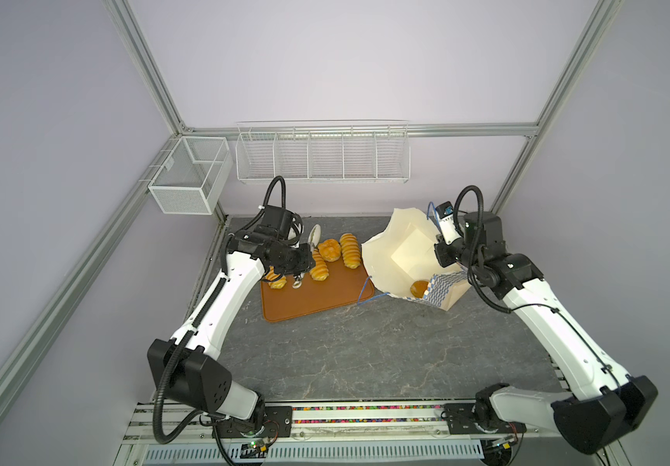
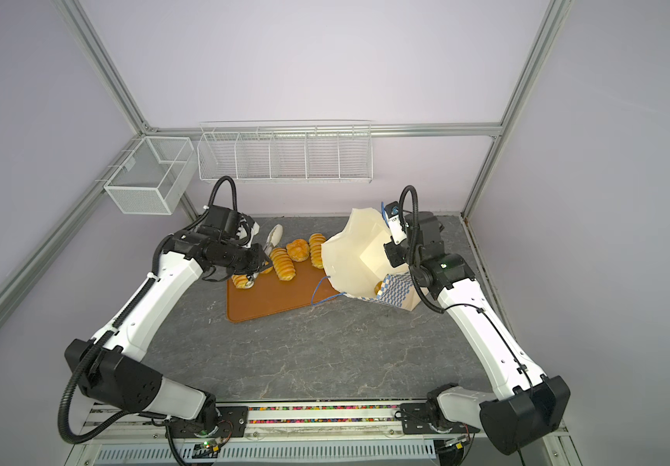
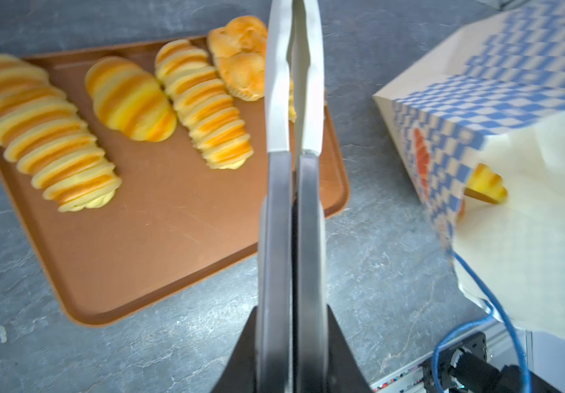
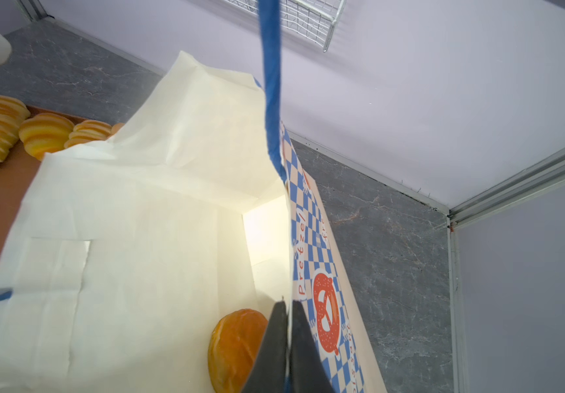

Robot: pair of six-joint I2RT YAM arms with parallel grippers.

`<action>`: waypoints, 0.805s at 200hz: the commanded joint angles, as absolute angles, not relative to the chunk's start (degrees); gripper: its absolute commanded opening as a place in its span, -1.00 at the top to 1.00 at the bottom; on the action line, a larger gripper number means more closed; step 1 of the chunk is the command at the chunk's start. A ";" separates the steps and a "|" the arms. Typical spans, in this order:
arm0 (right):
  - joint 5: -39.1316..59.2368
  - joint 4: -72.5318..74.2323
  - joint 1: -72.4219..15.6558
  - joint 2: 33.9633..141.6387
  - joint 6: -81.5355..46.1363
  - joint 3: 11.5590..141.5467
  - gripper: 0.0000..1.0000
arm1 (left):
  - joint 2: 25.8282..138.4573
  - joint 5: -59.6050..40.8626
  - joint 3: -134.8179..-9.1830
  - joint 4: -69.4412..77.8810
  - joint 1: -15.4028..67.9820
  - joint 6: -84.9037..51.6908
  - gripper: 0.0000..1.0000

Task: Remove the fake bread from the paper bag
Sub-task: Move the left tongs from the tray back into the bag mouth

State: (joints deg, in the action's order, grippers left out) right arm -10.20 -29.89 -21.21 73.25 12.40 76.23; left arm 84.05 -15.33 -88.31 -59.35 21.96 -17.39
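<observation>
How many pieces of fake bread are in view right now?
7. Five on the tray: end loaf, roll, middle loaf, brown bun, last loaf. One round bun and one yellow striped piece inside the bag; more may be hidden there.

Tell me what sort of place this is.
Probably a robotics lab test cell, not a bakery: an aluminium frame with plain panels encloses the stone-look tabletop, two robot arms are mounted on a rail at its front, and the fake bread on the brown tray beside the paper bag looks staged.
</observation>
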 commanded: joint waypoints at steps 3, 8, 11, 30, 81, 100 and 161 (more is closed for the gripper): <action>-11.48 -29.45 -22.18 74.66 17.88 79.07 0.86 | 80.50 -14.97 -92.31 -60.40 26.57 -12.97 1.00; -11.44 -29.36 -22.50 75.00 18.35 79.56 0.86 | 80.14 -14.21 -92.87 -60.85 28.03 -12.47 1.00; -11.49 -29.36 -22.71 75.24 18.59 79.82 0.86 | 79.99 -13.60 -93.26 -61.14 29.08 -12.22 1.00; -12.05 -29.61 -24.40 76.60 20.32 81.24 0.86 | 79.42 -10.69 -95.45 -63.11 35.05 -10.91 1.00; -15.71 -28.37 -27.15 78.24 22.09 82.30 0.86 | 81.44 -6.13 -94.84 -61.60 51.57 -13.61 1.00; -15.67 -27.31 -27.09 77.45 22.04 82.24 0.86 | 82.58 -6.20 -90.50 -58.54 53.07 -16.60 1.00; -11.61 -26.09 -28.12 73.01 22.59 78.24 0.86 | 90.24 -8.88 -84.46 -49.19 58.27 -23.67 1.00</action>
State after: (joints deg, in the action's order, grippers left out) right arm -13.41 -29.45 -27.22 76.62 21.06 80.20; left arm 88.23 -8.60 -84.14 -53.69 55.81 -20.40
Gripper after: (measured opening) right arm 0.073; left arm 0.224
